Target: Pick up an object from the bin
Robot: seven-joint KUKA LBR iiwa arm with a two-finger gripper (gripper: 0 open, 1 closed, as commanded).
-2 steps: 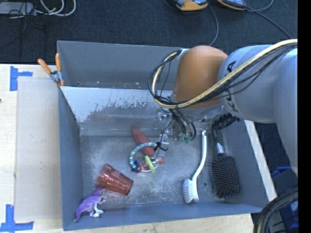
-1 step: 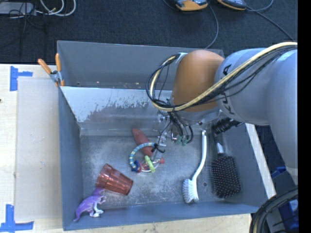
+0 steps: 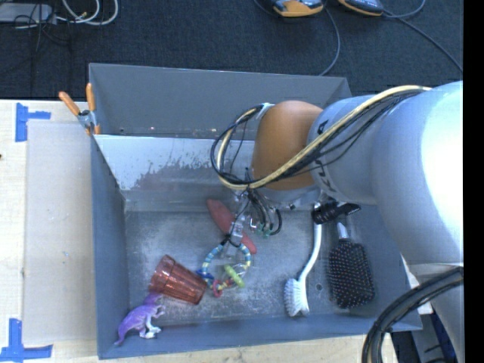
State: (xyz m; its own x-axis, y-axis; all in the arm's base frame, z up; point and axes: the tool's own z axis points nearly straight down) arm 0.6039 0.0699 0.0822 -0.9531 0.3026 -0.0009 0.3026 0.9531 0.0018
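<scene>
My gripper hangs low in the middle of the bin, under the arm's orange cover. It is right over a flat red piece that lies on the bin floor and partly passes beneath it. Just below the gripper lies a ring of coloured beads, its top end touching or very near the gripper's tip. A translucent red cup lies on its side to the left of the beads.
A purple toy dinosaur lies in the front left corner. A white brush with a long handle and a black hairbrush lie on the right, close under the arm. The arm and its cables cover the bin's right rear.
</scene>
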